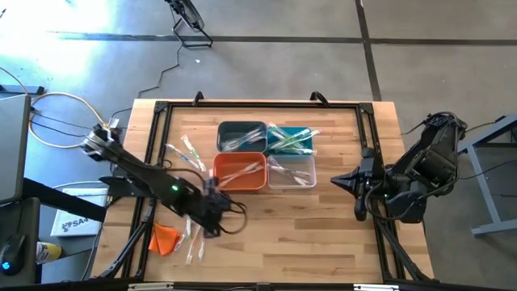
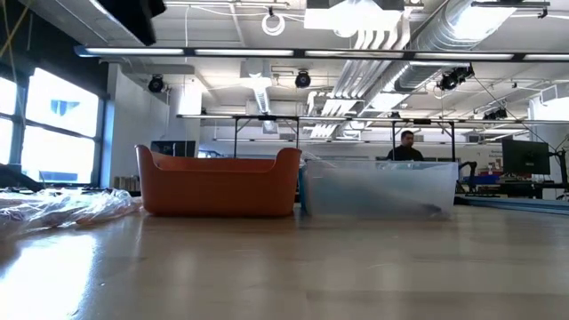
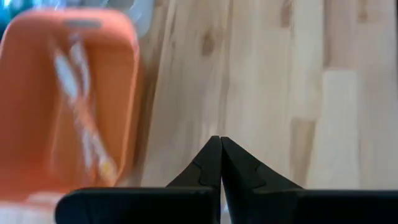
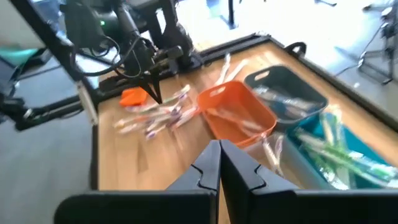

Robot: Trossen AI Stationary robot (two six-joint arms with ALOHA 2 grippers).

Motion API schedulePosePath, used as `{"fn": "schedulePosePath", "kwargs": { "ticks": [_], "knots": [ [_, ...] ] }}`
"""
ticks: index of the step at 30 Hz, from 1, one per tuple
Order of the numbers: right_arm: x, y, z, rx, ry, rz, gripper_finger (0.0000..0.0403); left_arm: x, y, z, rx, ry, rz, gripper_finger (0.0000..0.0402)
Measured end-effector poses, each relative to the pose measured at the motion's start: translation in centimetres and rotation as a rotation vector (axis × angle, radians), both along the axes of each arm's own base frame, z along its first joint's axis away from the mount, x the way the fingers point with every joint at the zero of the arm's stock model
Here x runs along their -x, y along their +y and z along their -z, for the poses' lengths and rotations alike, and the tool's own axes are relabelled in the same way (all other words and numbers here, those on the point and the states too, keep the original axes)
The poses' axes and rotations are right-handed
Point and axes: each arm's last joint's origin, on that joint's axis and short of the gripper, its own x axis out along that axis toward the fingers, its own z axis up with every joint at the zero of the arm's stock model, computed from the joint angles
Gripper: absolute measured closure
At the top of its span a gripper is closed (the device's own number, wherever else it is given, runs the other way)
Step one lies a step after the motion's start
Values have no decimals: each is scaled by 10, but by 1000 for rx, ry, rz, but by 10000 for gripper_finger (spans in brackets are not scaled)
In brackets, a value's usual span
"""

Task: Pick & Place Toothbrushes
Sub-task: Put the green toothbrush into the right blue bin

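Observation:
Toothbrushes in clear wrappers lie loose on the wooden table in two patches, one at the left (image 1: pixel 184 153) and one near the front (image 1: pixel 191 239), also seen as a pile (image 4: pixel 155 115). More toothbrushes lie inside the orange bin (image 1: pixel 240 171), dark grey bin (image 1: pixel 241 135), teal bin (image 1: pixel 289 139) and clear bin (image 1: pixel 291 171). My left gripper (image 1: pixel 214 226) (image 3: pixel 221 142) is shut with nothing in it, slanting down above the table between the front pile and the orange bin (image 3: pixel 68 99). My right gripper (image 1: pixel 338 182) (image 4: pixel 219 144) is shut and held up at the table's right side.
A small orange cloth-like lump (image 1: pixel 164 237) lies at the front left beside the loose pile. The four bins stand together mid-table; the orange bin (image 2: pixel 218 182) and clear bin (image 2: pixel 378 187) face the near edge. A black frame (image 1: pixel 155 145) borders the table. Bare wood (image 1: pixel 307 234) lies front right.

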Motion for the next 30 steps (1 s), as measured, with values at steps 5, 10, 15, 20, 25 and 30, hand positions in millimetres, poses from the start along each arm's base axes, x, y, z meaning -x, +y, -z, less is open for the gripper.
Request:
{"fn": "schedulePosePath", "kwargs": {
  "ticks": [5, 10, 15, 20, 25, 30],
  "knots": [
    [-6, 2, 2, 41, -33, 59, 401, 45, 26, 0, 27, -15, 9, 401],
    [-21, 6, 7, 58, -40, 108, 401, 86, 55, -1, 66, -86, -34, 401],
    [-36, 10, 14, 64, -26, 138, 401, 121, 86, 4, 116, -171, -214, 401],
    [-47, 11, 21, 80, 1, 159, 401, 142, 108, 7, 134, -279, -399, 401],
    [-52, 7, 21, 46, 18, 154, 401, 151, 123, 2, 92, -387, -548, 401],
    [-54, 0, 20, 62, 54, 125, 401, 152, 137, 0, 6, -476, -768, 401]
  ]
}}
